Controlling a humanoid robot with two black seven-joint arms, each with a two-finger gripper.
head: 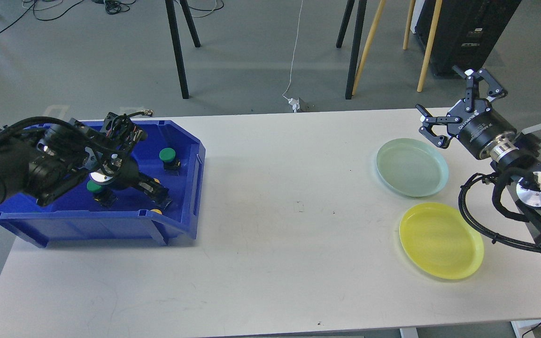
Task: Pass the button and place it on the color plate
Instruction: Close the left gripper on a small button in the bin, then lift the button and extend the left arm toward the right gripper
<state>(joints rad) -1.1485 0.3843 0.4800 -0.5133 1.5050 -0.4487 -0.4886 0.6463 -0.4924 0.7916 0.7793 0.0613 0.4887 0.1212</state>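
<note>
My left gripper (158,195) is down inside the blue bin (190,141), low among the buttons. A green button (167,154) stands at the bin's back right. Another green button (94,187) lies under my left wrist. A yellow button (157,211) peeks out at the bin's front wall, just below the fingers, and a yellow sliver (157,180) shows beside them. The fingers are dark and cannot be told apart. My right gripper (439,91) is open and empty, above the table's far right edge, behind the pale green plate (411,167). The yellow plate (441,240) lies nearer me.
Both plates are empty at the right of the white table (270,225). My right arm's cables (477,220) hang beside the yellow plate. Chair and easel legs (179,51) stand on the floor behind the table.
</note>
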